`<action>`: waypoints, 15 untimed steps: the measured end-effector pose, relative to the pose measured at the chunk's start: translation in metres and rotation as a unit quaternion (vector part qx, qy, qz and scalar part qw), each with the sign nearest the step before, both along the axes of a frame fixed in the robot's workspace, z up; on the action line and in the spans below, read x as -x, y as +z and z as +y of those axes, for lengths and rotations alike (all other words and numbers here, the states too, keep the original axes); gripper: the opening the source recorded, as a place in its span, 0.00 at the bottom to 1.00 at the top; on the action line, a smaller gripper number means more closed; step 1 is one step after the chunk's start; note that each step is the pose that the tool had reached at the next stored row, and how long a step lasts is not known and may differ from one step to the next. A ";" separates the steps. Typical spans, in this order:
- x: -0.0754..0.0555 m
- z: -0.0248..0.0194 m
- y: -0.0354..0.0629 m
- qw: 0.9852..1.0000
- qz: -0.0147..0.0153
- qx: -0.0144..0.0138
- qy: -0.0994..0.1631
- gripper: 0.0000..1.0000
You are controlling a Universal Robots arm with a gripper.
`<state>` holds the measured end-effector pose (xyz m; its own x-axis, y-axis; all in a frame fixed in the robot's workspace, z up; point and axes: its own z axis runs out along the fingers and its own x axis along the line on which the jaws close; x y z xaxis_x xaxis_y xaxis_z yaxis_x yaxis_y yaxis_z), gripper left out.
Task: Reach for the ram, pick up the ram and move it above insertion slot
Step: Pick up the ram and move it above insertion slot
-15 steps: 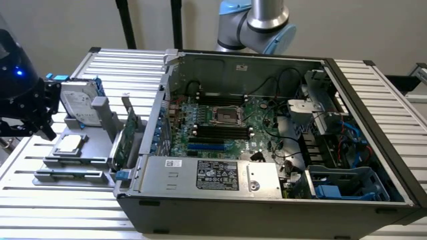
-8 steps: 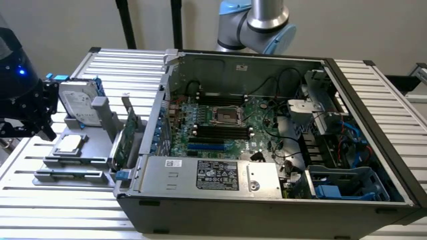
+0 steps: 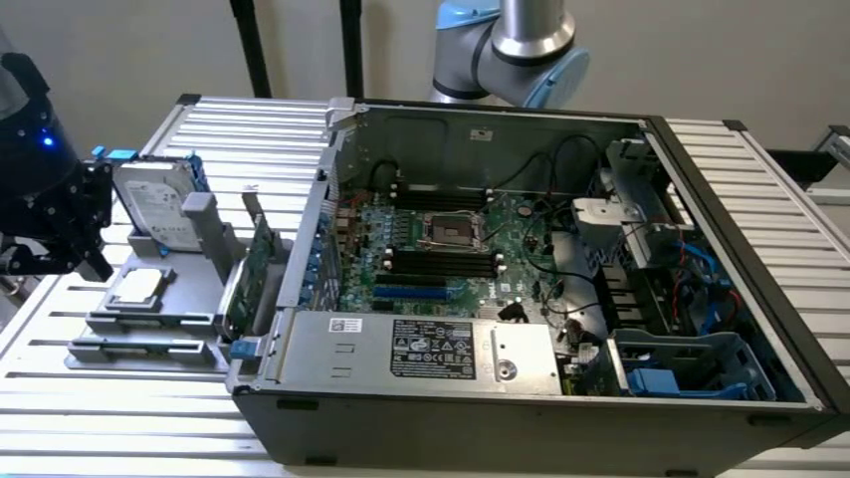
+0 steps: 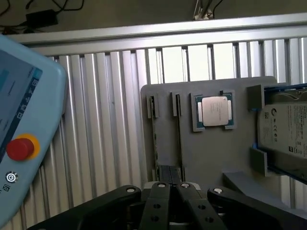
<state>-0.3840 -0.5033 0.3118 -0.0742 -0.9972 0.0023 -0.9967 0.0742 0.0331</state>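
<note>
So the claw hangs right by the grey fixture on the slatted table, at the exterior view's left. In the wrist view its two black fingers are pressed together with nothing between them, so it's closed on empty air.

The ram looks to be standing on edge in one of the fixture's two long narrow slots, the one next to the CPU. From the wrist view it's only a thin dark strip running the length of the slot, one end towards the fingertips. I honestly can't tell if anything sits in the other slot. The claw is close to the ram but isn't holding it.

Past the CPU, a hard drive sits in its blue-edged bay on the same fixture. In the exterior view a green expansion card stands upright between the fixture and the open PC case. The case lies on its side with the motherboard exposed, well apart from the claw.

There's also a pale blue pendant with a red button lying on the table near the fixture
</note>
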 end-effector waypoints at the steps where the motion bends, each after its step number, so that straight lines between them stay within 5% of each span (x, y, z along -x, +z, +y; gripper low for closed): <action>1: 0.000 -0.0001 0.0000 1.000 0.000 0.000 0.001 0.11; 8: 0.000 -0.0019 -0.0049 1.000 0.000 0.000 0.002 0.36; 15: 0.000 -0.0037 -0.0175 1.000 0.000 0.000 0.002 0.36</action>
<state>-0.3840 -0.5071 0.2943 -0.0701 -0.9975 0.0024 -0.9970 0.0701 0.0331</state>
